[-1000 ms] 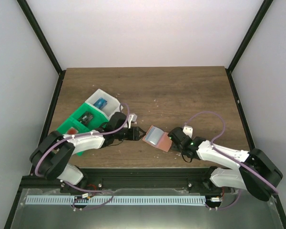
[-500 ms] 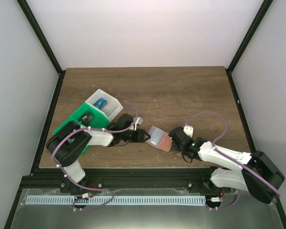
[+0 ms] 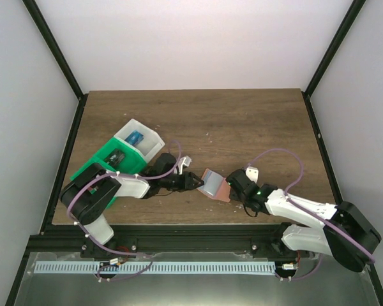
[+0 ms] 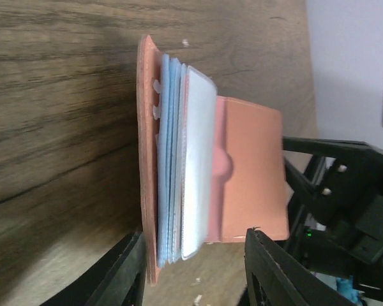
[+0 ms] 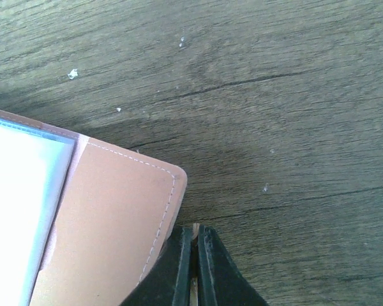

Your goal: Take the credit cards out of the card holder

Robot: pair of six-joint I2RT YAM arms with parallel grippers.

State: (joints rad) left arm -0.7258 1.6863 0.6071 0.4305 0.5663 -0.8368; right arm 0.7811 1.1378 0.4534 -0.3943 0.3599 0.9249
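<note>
Card holder: the card holder (image 3: pixel 214 184) lies open on the table (image 3: pixel 255 121), near the front edge, between the two arms, salmon cover down.
Right end effector: the right end effector (image 5: pixel 193 239) is closed, its fingers pressed together at the near right corner of the salmon cover. Whether they pin that corner or only touch it I cannot tell.
Left end effector: the left end effector (image 4: pixel 196 245) has its jaws apart and clamps nothing. Its fingers (image 4: pixel 124 271) stand either side of the near end of the sleeves (image 4: pixel 185 166).
Key relation: the sleeves lie straight ahead of the left fingers, and their long edges run directly away from them. The right end effector sits at the opposite side of the holder. Both arms are at the holder, but the left one is placed to reach in.
Sleeves: a small stack of light blue and clear leaves; no card can be made out inside.
Green tray: one green tray (image 3: pixel 92 167), farther left, holding one dark card (image 3: pixel 117 157), too small to be sure of.
White tray: one white tray (image 3: pixel 148 134) touching its far end, holding one blue card (image 3: pixel 135 138).
Count: one holder, two trays, two credit cards seen outside it.
</note>
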